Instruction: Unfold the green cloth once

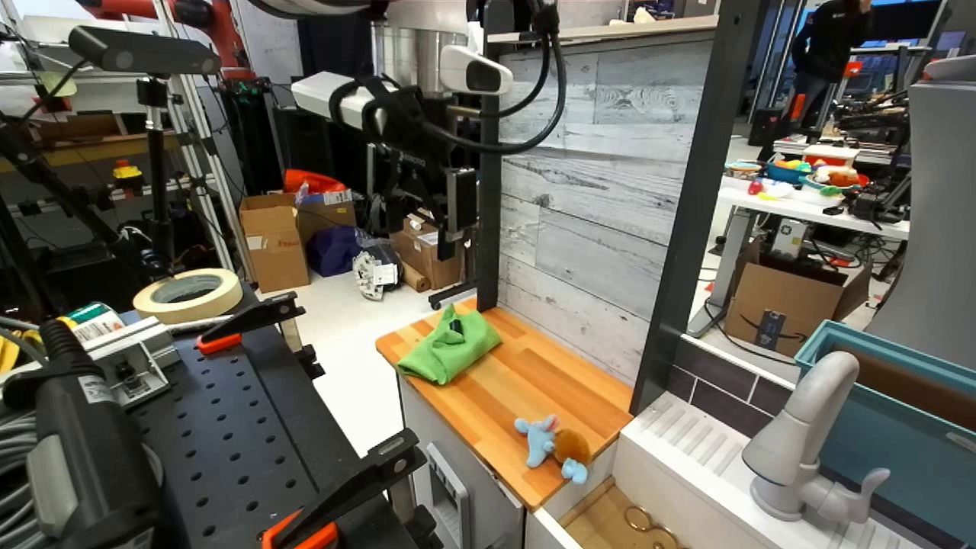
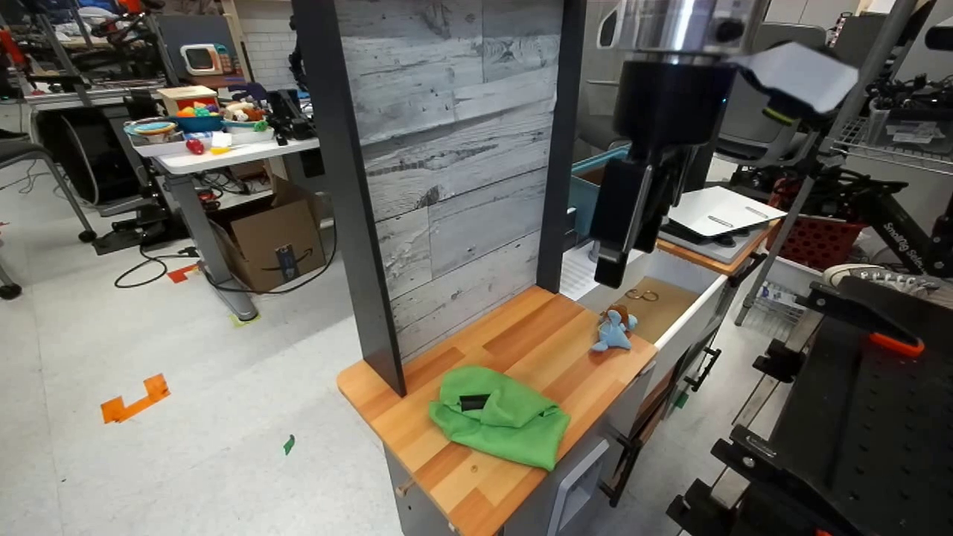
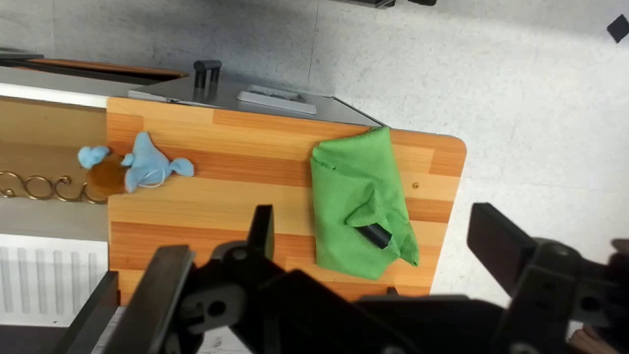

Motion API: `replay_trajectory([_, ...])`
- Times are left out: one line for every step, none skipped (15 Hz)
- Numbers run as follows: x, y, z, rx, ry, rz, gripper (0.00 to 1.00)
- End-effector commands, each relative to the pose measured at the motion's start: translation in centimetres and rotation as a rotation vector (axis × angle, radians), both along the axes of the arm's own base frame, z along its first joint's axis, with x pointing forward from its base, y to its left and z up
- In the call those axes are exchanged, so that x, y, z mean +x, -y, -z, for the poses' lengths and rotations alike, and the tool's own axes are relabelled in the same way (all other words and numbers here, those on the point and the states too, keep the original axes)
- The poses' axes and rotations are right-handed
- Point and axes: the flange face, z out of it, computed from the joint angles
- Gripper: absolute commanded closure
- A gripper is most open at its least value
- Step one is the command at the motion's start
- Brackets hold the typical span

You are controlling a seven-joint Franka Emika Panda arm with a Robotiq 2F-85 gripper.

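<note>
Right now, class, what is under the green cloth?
The cloth lies on the counter; the patch beneath is covered. A black object pokes from under a fold, one end hidden. Whether anything else lies under there cannot be seen.

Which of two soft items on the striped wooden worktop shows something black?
The folded green cloth: a black object peeks from its folds; the blue-brown plush toy shows none.

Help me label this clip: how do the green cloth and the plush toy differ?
The green cloth has one fabric colour; the plush toy is light blue and brown. The cloth lies folded, covering more surface; the toy is smaller, with rounded parts. Both rest on the wooden countertop.
</note>
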Motion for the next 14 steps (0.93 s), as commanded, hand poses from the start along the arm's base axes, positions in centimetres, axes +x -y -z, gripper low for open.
replay_trajectory([0.0, -0.1, 0.5, 0.0, -0.009, -0.001, 0.0])
replay_trajectory([0.0, 0.1, 0.4, -0.001, -0.009, 0.002, 0.0])
replay_trajectory([0.0, 0.3, 0.1, 0.0, -0.004, 0.006, 0.0])
replay_trajectory([0.1, 0.4, -0.2, 0.0, 0.001, 0.008, 0.0])
replay_trajectory([0.1, 0.4, -0.5, 0.0, 0.006, 0.008, 0.0])
replay_trajectory([0.1, 0.4, -0.6, 0.0, 0.008, 0.008, 0.0])
replay_trajectory([0.1, 0.4, -0.6, 0.0, 0.008, 0.008, 0.0])
replay_trajectory([0.0, 0.5, -0.6, 0.0, 0.007, 0.008, 0.0])
replay_trajectory([0.0, 0.5, -0.5, 0.0, 0.005, 0.008, 0.0])
replay_trajectory([0.0, 0.5, -0.5, 0.0, 0.005, 0.008, 0.0])
replay_trajectory([-0.1, 0.5, -0.5, -0.001, 0.004, 0.008, 0.0])
replay_trajectory([-0.1, 0.5, -0.5, -0.001, 0.003, 0.008, 0.0])
replay_trajectory([0.1, 0.4, -0.1, -0.011, 0.008, 0.011, 0.0])
replay_trajectory([0.5, 0.2, 0.7, -0.026, 0.016, 0.014, 0.0])
